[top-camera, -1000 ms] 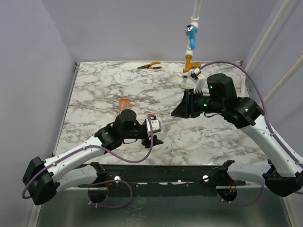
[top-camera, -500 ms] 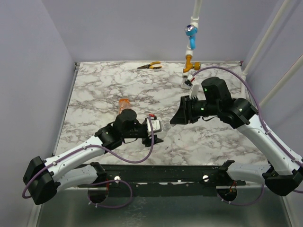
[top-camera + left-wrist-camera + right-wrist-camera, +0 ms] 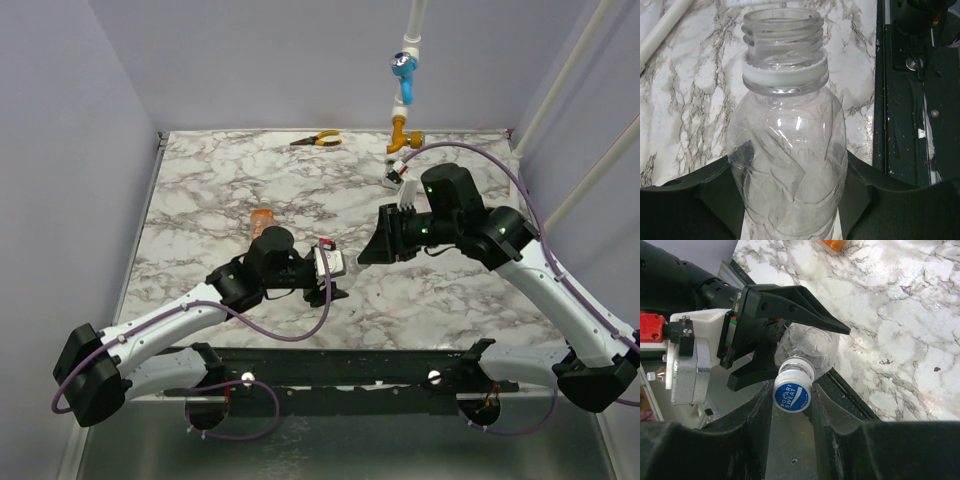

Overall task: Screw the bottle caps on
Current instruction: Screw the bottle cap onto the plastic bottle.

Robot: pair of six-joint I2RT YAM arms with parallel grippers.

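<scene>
My left gripper [image 3: 335,285] [image 3: 787,187] is shut on the belly of a clear, empty bottle [image 3: 785,125]. The bottle's threaded mouth is open with a white ring below it. My right gripper [image 3: 372,250] [image 3: 792,407] is shut on a blue-topped cap [image 3: 792,392] with white sides. It holds the cap just in front of that bottle's neck [image 3: 807,347]; no cap shows on the mouth in the left wrist view. The left gripper [image 3: 765,325] shows behind the cap. A small orange bottle [image 3: 262,217] lies on the table behind my left arm. The whitish cap is in my right gripper.
Orange-handled pliers [image 3: 318,140] lie at the back edge. A white pipe with a blue valve handle [image 3: 403,68] and an orange one [image 3: 402,132] rises at the back right. The black front rail [image 3: 350,368] runs along the near edge.
My right gripper has moved down and slightly nearer, toward the left gripper, with the cap in it. The left gripper has barely moved with the clear bottle.
</scene>
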